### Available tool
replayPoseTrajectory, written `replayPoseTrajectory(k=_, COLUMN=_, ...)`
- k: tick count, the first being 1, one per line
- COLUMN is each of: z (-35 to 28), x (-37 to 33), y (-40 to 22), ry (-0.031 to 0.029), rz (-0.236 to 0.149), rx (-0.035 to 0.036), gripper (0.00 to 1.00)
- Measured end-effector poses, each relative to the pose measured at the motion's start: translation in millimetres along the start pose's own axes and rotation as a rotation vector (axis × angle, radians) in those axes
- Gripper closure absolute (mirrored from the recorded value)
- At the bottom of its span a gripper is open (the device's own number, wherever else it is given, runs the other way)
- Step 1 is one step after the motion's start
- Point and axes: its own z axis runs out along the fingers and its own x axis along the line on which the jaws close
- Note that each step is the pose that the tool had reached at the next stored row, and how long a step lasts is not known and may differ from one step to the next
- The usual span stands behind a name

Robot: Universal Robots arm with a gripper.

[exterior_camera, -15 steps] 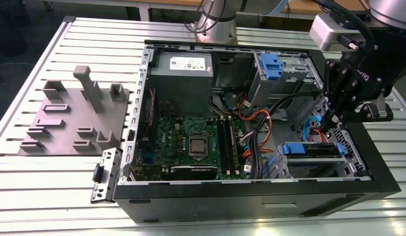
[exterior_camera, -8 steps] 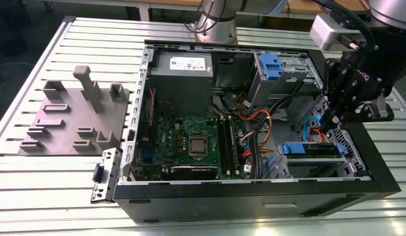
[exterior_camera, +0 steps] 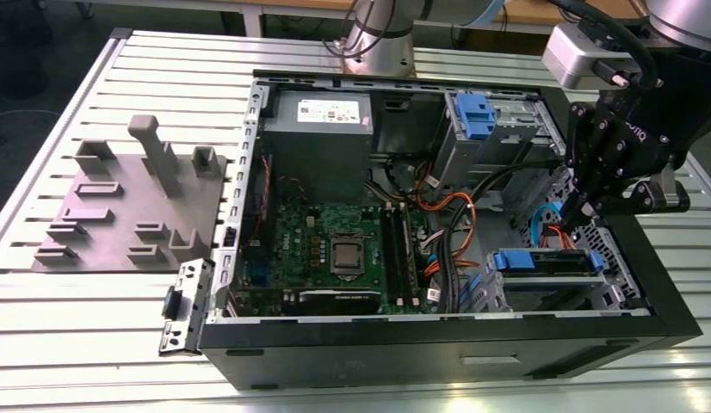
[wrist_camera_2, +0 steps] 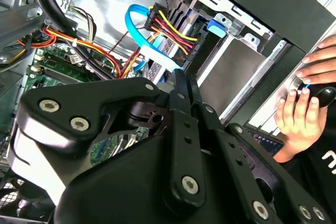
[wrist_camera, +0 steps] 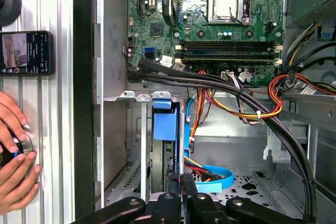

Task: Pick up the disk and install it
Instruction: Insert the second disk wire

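The disk (exterior_camera: pixel 547 262), a grey drive in a bright blue bracket, lies in the drive bay at the front corner of the open computer case (exterior_camera: pixel 448 340), at the exterior view's right. My gripper (exterior_camera: pixel 576 218) hangs just above it, fingers pressed together with nothing between them. In the first wrist view the disk's blue bracket (wrist_camera: pixel 164 121) stands edge-on in the metal cage, just past my gripper (wrist_camera: pixel 186 179). In the second wrist view my shut fingers (wrist_camera_2: pixel 182 85) point towards the blue bracket (wrist_camera_2: pixel 218 27) and the bay's grey metal.
Black, orange and blue cables (exterior_camera: pixel 448 215) run between the motherboard (exterior_camera: pixel 332 249) and the bays. A second blue bracket (exterior_camera: pixel 476 116) sits in the upper bay. A grey fixture block (exterior_camera: pixel 132 206) stands on the slatted table. A person's hands (wrist_camera: pixel 13 166) and a phone (wrist_camera: pixel 26 52) are beside the case.
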Motion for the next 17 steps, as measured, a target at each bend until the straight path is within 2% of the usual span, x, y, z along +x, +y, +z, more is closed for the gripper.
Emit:
replayPoseTrajectory(k=6, z=0.0, x=0.0, y=0.0, ry=0.0, rz=0.0, rx=-0.0001, gripper=0.82)
replayPoseTrajectory(k=7, z=0.0, x=0.0, y=0.0, ry=0.0, rz=0.0, rx=-0.0002, gripper=0.75)
replayPoseTrajectory(k=11, z=0.0, x=0.0, y=-0.2, ry=0.0, rz=0.0, rx=-0.0007, gripper=0.75)
replayPoseTrajectory(k=13, z=0.1, x=0.0, y=-0.9, ry=-0.0001, rz=-0.001, rx=-0.005, gripper=0.74)
replayPoseTrajectory(k=14, z=0.3, x=0.0, y=-1.4, ry=-0.0002, rz=-0.001, rx=-0.0087, gripper=0.67)
replayPoseTrajectory(k=17, z=2.3, x=-0.7, y=-2.7, ry=-0.0001, rz=-0.001, rx=-0.0238, gripper=0.67)
